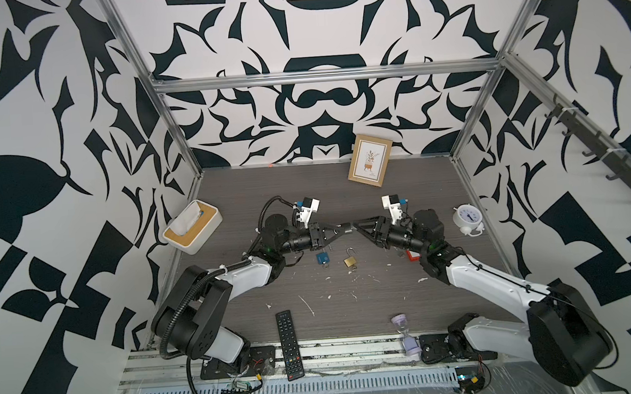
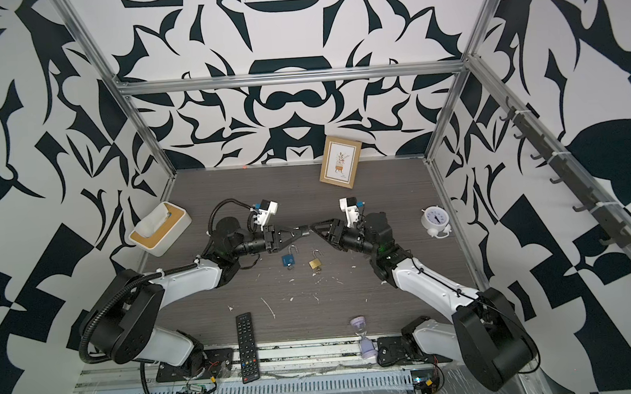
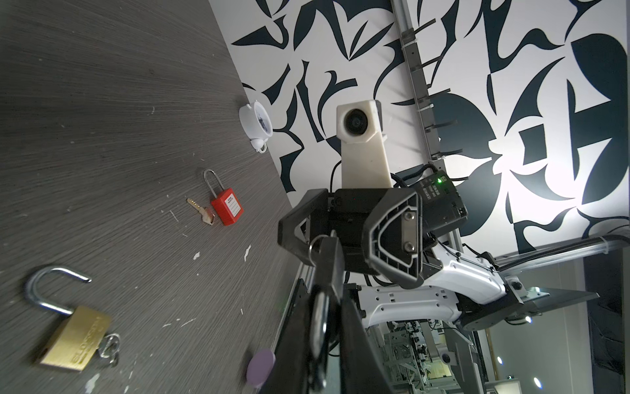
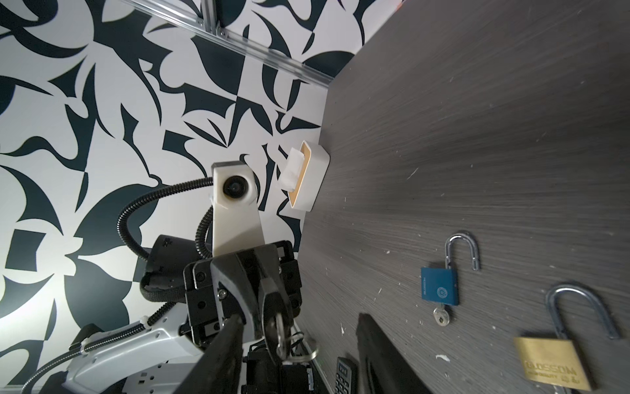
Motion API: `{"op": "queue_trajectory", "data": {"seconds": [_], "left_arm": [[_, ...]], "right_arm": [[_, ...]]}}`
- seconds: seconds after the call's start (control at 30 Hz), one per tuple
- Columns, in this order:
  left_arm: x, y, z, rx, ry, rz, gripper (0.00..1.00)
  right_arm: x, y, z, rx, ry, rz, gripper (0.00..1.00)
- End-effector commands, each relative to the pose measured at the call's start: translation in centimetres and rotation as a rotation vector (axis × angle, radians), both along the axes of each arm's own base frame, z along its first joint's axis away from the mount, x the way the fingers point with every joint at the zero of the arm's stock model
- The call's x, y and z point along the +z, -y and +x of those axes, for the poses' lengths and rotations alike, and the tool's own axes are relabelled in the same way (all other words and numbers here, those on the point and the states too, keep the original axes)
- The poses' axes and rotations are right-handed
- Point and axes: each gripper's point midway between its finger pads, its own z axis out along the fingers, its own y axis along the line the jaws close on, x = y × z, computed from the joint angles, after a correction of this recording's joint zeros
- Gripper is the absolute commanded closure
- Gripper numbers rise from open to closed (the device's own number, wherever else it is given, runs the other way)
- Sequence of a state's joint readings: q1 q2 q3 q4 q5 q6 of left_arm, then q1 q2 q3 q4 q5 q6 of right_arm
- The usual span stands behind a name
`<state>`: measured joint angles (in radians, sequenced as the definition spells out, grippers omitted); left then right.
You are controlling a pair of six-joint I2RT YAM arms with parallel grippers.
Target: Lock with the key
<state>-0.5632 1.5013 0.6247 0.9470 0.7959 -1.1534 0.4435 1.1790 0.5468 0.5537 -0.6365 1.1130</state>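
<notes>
Jaws of the left gripper (image 1: 347, 226) pinched a dark grey padlock with a ring at its far end, held above the grey wood-grain worktop (image 1: 343, 188). Jaws of the right gripper (image 1: 356, 227) stood wide apart just beyond it; a brass padlock (image 1: 350, 260) lay open-shackled below.

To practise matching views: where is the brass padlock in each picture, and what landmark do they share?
Both top views: brass padlock mid-table, right of blue padlock.
Left wrist: nearer the camera than red padlock.
Right wrist: beside blue padlock, nearer the camera.
Shared landmark: grey table.
</notes>
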Motion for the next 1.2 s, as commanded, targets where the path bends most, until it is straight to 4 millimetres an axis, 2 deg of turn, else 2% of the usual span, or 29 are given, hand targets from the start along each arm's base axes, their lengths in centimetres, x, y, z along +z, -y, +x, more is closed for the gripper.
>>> {"op": "queue_trajectory", "data": {"seconds": [0.0, 0.17, 0.3, 0.37, 0.63, 0.83, 1.17], "left_arm": [[1.6, 0.3, -0.1, -0.029, 0.061, -0.042, 1.0], [1.9, 0.4, -0.2, -0.043, 0.065, -0.049, 1.0], [2.1, 0.5, -0.2, -0.046, 0.064, -0.054, 1.0], [2.1, 0.4, -0.2, -0.048, 0.063, -0.057, 1.0], [2.0, 0.5, -0.8, -0.078, 0.055, -0.059, 1.0], [1.7, 0.5, -1.2, -0.103, 0.048, -0.054, 1.0], [1.7, 0.6, -1.0, -0.106, 0.042, -0.057, 1.0]], "right_arm": [[1.4, -0.2, -0.5, 0.04, 0.064, -0.013, 0.45], [2.3, -0.6, -0.6, 0.073, 0.096, -0.01, 0.52], [2.4, -0.5, -0.7, 0.069, 0.105, -0.019, 0.58], [2.5, -0.5, -0.8, 0.074, 0.116, -0.023, 0.64], [2.9, -0.7, -1.1, 0.112, 0.13, -0.041, 0.65], [3.7, -0.9, -1.6, 0.141, 0.141, -0.05, 0.71], [3.7, -1.0, -2.0, 0.162, 0.132, -0.043, 0.82]]}}
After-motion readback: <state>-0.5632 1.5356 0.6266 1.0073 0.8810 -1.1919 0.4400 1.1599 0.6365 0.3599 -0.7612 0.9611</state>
